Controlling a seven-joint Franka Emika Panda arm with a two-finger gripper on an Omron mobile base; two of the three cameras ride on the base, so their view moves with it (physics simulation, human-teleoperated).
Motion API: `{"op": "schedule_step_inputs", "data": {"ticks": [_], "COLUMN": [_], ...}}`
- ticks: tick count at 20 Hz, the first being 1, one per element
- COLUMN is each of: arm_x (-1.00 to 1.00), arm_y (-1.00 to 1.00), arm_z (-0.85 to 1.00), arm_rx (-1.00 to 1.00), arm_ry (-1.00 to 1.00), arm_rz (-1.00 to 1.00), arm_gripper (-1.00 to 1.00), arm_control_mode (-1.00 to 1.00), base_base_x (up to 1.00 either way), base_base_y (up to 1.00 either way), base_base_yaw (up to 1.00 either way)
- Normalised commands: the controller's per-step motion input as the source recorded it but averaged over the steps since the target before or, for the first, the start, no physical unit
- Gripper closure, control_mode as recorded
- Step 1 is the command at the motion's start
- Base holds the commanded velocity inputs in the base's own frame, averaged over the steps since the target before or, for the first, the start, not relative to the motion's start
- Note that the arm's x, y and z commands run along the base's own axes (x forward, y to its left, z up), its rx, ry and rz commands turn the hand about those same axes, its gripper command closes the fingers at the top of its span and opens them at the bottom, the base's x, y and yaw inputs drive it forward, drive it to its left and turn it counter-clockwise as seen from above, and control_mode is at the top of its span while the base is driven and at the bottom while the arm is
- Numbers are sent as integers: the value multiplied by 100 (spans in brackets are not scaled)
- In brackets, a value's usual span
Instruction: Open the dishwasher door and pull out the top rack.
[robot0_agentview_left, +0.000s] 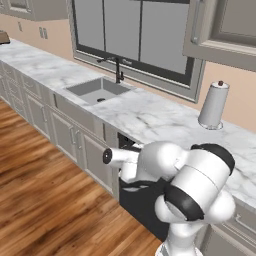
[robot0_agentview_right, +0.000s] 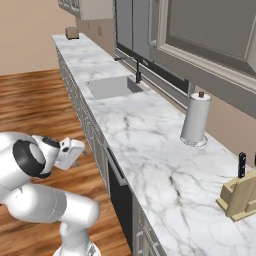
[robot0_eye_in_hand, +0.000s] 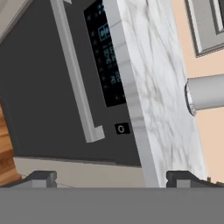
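The dishwasher door (robot0_eye_in_hand: 39, 87) is a black-charcoal panel, shut flush under the marble counter. Its long silver bar handle (robot0_eye_in_hand: 74, 74) runs slantwise across the hand view, beside a strip of blue-lit controls (robot0_eye_in_hand: 107, 57). My gripper (robot0_eye_in_hand: 113, 179) is open, with its fingertips (robot0_eye_in_hand: 41, 178) spread wide. It hangs short of the door, touching nothing. From the left base view the door (robot0_agentview_left: 137, 200) is partly behind my arm. The right base view has my hand (robot0_agentview_right: 71, 151) left of the door (robot0_agentview_right: 121, 197), over the wood floor. The top rack is hidden behind the shut door.
A sink (robot0_agentview_left: 97, 90) with a black faucet (robot0_agentview_left: 117, 70) lies left of the dishwasher. A paper towel roll (robot0_agentview_right: 196, 119) and a knife block (robot0_agentview_right: 240, 195) stand on the counter (robot0_agentview_right: 150, 150). Light grey cabinet doors (robot0_agentview_left: 70, 137) flank the dishwasher. Open wood floor (robot0_agentview_left: 45, 200) lies in front.
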Motion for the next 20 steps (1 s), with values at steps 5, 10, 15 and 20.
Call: {"op": "schedule_step_inputs", "data": {"ticks": [5, 10, 15, 20], "arm_x": [26, 24, 23, 19], "arm_y": [-13, -10, -5, -6], "arm_z": [-14, -24, -31, -29], "arm_rx": [-2, -3, -4, -4], "arm_ry": [0, 0, 0, 0], "arm_rz": [0, 0, 0, 0], "arm_gripper": [-100, -100, -100, -100], "arm_control_mode": [-100, -100, -100, -100], "base_base_x": [0, 0, 0, 0], "base_base_y": [0, 0, 0, 0], "base_base_yaw": [0, 0, 0, 0]}}
